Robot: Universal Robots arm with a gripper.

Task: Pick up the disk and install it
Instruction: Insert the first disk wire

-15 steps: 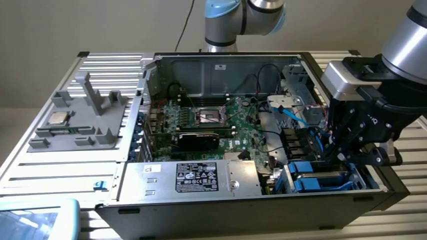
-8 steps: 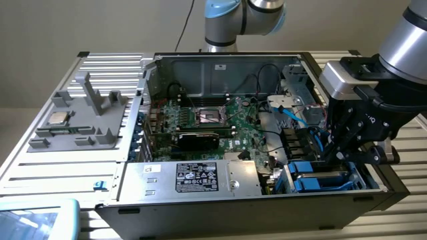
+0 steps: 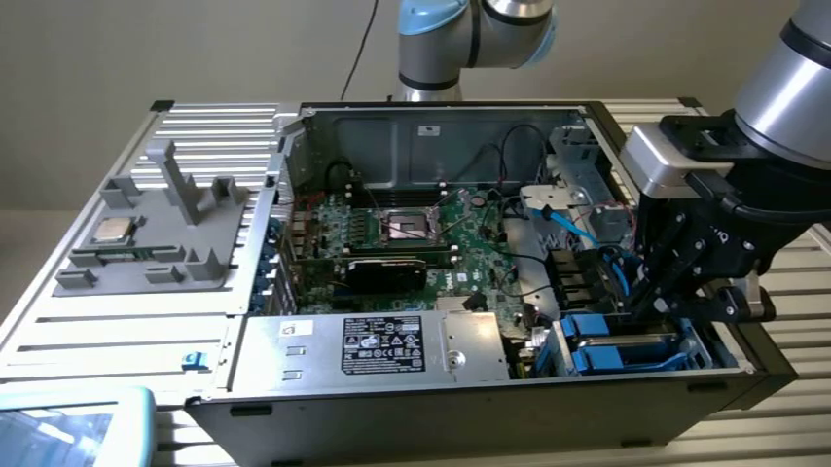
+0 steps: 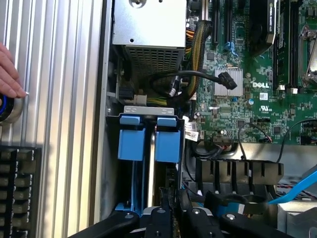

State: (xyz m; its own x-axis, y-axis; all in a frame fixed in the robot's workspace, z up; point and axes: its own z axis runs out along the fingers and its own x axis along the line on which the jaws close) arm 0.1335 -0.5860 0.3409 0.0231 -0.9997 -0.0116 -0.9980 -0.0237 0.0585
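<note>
The disk (image 4: 167, 141) stands on edge in the drive bay (image 3: 630, 350) at the case's corner nearest the exterior view's right, its bright blue frame end showing. A second blue-framed carrier (image 4: 131, 138) sits in the slot right beside it. My gripper (image 4: 172, 201) reaches down into the bay with its black fingers close together on the disk's other end. In the exterior view the gripper (image 3: 656, 309) hangs from the arm's wrist, with its fingertips down among the blue frames.
The open computer case (image 3: 279, 292) holds the motherboard (image 3: 415, 233), the silver power supply box (image 3: 377, 345) and loose black and blue cables (image 3: 571, 229) near the bay. A grey fixture (image 3: 156, 233) with a processor chip (image 3: 115, 231) lies outside. A person's hand (image 4: 9, 74) rests beside a round button.
</note>
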